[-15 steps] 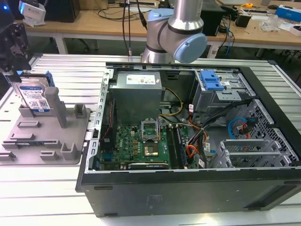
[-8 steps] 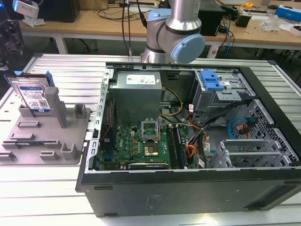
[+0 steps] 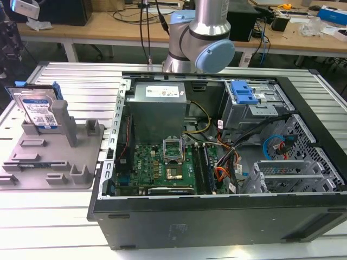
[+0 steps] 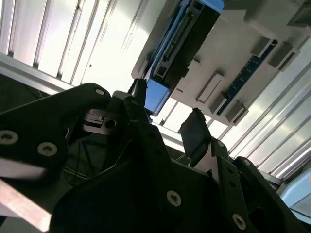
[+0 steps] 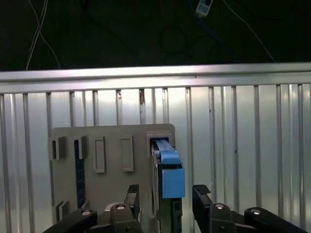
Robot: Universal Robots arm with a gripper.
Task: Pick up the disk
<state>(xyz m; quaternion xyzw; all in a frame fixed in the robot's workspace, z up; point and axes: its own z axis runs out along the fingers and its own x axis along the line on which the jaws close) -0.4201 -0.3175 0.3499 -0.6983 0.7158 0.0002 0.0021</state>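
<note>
The disk stands on edge, leaning slightly, in a slot of the grey fixture at the upper left of the exterior view. The fixture lies on a ribbed metal worktop, beside an open computer case.

In the first wrist view the hand hovers above the disk's blue-railed upper edge. Its fingers are spread apart, one to each side, and hold nothing.

This looks like the approach step, with the hand lined up but no grip made. A grasp would call for the fingers to straddle the disk squarely, then lift it straight out of the slot.
</note>
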